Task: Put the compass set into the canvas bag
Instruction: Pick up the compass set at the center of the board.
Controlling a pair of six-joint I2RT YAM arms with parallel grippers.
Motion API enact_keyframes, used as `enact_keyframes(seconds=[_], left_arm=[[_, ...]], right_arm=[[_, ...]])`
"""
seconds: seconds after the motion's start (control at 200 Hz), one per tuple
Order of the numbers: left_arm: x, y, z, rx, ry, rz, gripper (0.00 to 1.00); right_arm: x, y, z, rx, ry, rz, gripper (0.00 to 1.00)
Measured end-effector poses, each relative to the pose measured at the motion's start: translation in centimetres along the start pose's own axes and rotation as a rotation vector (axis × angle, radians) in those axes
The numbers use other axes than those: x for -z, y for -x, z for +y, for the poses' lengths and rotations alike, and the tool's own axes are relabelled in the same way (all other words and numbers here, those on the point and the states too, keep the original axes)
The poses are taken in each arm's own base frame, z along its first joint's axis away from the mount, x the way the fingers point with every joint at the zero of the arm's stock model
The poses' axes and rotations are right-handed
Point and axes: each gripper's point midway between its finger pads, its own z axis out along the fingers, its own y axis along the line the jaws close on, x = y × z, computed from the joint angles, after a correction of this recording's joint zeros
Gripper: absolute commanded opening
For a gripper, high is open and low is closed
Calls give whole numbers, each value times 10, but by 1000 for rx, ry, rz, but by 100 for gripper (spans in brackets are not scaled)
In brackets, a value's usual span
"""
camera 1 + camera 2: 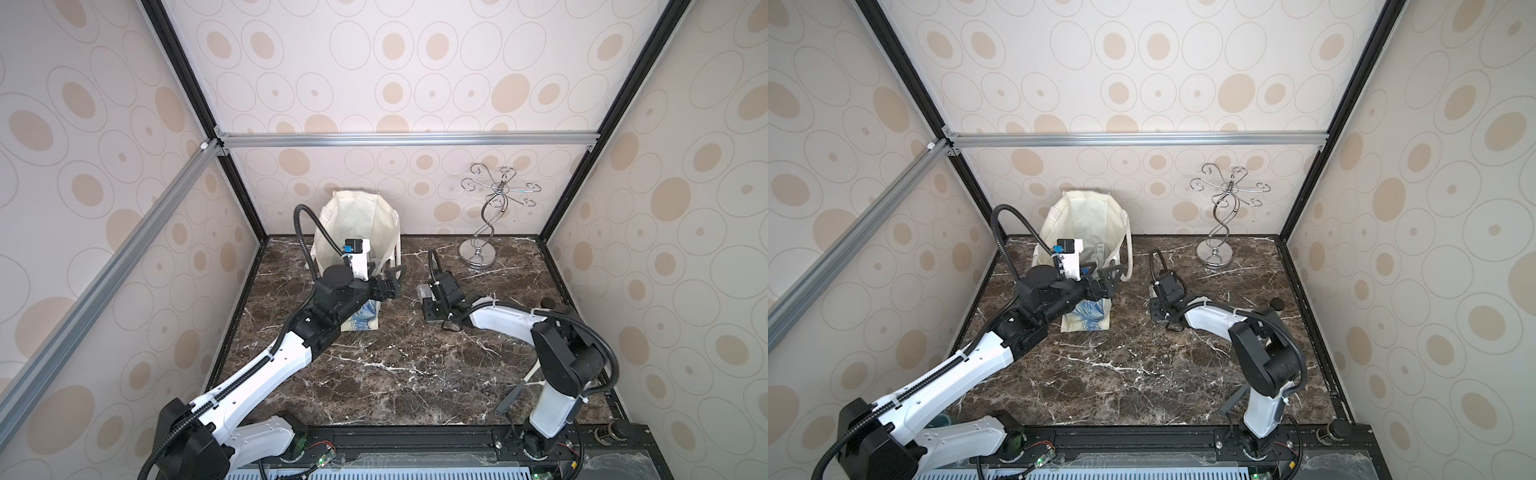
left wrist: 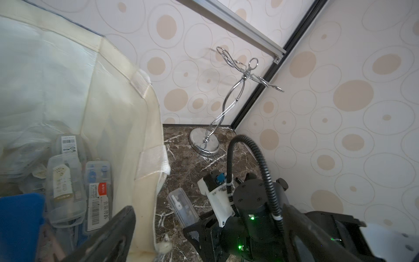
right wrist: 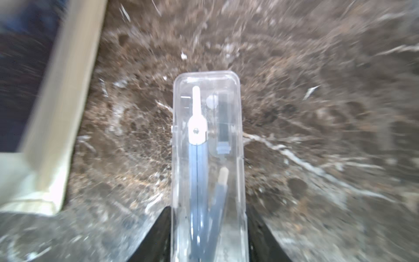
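One compass set (image 3: 207,158), clenched lengthwise in the right tool (image 3: 208,226), is just right of the canvas bag (image 1: 330,224) in both top views, the released left tool (image 1: 392,281) straddling its rim.

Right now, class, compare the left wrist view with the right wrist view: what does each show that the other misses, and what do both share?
Left wrist only: plastic cases inside the canvas bag, and the chrome stand. Right wrist only: the blue compass seen clearly through its clear box. Both: the compass set, the bag and the marble table.
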Motion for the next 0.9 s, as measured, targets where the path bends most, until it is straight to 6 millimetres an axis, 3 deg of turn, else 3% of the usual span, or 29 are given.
enact_keyframes(seconds=[0.285,0.52,0.72,0.9], left_arm=[[-39,-13,-32,-12,-54,59,100],[-73,-9,-50,10,-113,80,96],[-102,-19,-69,39,-174,127,91],[-115,-45,-84,59,-238,191,86]], right_arm=[[97,50,-15,-14,52,-236,40],[164,55,-30,1,79,-379,40],[196,54,-31,23,109,-444,40],[203,54,-29,34,127,-455,40]])
